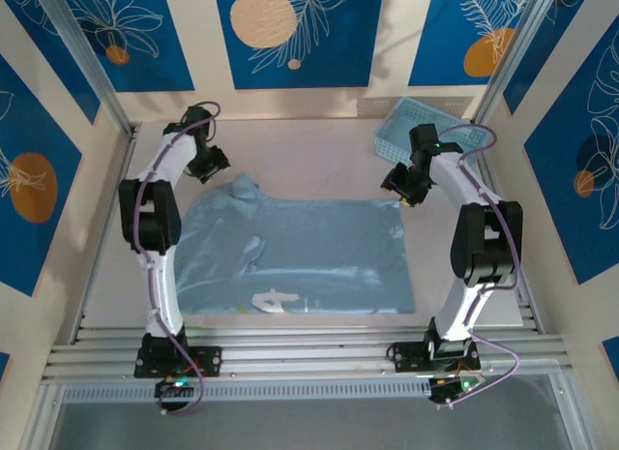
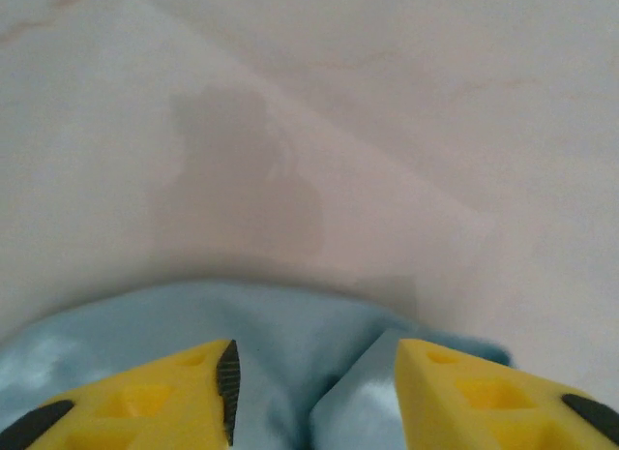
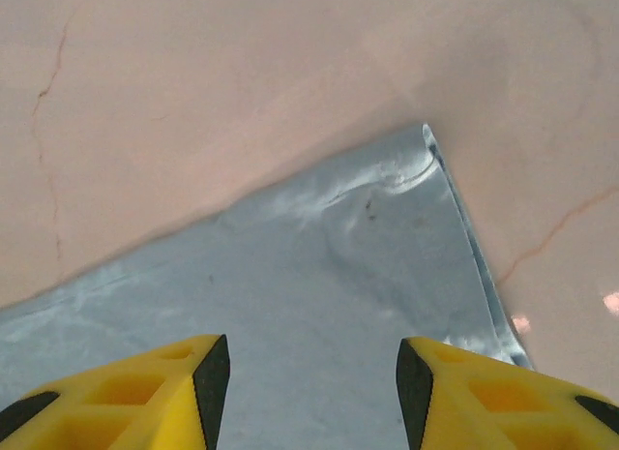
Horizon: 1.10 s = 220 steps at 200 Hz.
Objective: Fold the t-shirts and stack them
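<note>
Base of the work area: pale surface (image 1: pixel 319 145), bare along the far edge.

Folded in half lengthwise at centre, between the two arms: one light-blue t-shirt (image 1: pixel 309 252). White lettering close to the near edge. Cloth bunched and lifted at the far-left corner; far-right corner flat and sharp.

At far right, apart from the cloth: blue lattice basket (image 1: pixel 430 131).

Above the bunched far-left corner: left gripper (image 2: pixel 314 382), fingers (image 2: pixel 208 392) part open, gripping nothing, fabric lying under the gap.

Above the far-right corner: right gripper (image 3: pixel 305 373), fingers (image 3: pixel 464 392) part open, gripping nothing.

Step in hand, by judgement: approach for the next grasp. One lengthwise fold made, nothing stacked.

Next move, by judgement: lower both wrists onto the far corners, close on the cloth edge, lift evenly, carry toward the near edge. At left, expect several layers in the pinch; at right, aim just inside the corner to avoid closing on bare surface.
</note>
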{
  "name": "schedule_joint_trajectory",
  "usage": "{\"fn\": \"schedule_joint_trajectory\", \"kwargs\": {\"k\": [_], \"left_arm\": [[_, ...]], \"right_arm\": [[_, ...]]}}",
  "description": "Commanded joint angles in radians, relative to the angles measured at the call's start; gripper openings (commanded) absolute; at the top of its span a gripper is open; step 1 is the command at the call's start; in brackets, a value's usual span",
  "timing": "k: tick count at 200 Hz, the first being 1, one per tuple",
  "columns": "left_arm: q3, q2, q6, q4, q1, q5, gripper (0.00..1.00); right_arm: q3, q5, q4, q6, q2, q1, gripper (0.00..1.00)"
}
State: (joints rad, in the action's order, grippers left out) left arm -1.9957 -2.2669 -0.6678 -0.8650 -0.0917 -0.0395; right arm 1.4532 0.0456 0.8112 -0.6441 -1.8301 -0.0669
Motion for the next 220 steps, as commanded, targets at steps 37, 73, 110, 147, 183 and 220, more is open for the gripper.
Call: {"fn": "schedule_joint_trajectory", "kwargs": {"k": [37,73,110,147,183,220], "left_arm": [[-0.209,-0.152,0.125,-0.066,-0.093,-0.024,0.58],[-0.201,-0.178,0.137,-0.169,-0.109,0.057,0.55],[-0.157,-0.146,0.139,-0.136,-0.121,0.056,0.27],[-0.159,-0.108,0.113,-0.164,-0.126,0.089,0.0],[-0.157,-0.062,0.093,-0.22,-0.126,0.101,0.0],[-0.108,0.021,0.039,-0.265,-0.136,0.104,0.0]], "right_arm": [[0.066,0.032,0.059,0.048,-0.075,0.012,0.53],[0.112,0.106,0.101,0.037,-0.134,0.024,0.57],[0.144,0.116,0.09,0.024,-0.204,0.023,0.57],[0.211,0.106,0.092,0.023,-0.282,0.018,0.51],[0.262,0.114,0.124,0.014,-0.328,0.013,0.31],[0.259,0.121,0.12,0.011,-0.304,0.01,0.01]]}}
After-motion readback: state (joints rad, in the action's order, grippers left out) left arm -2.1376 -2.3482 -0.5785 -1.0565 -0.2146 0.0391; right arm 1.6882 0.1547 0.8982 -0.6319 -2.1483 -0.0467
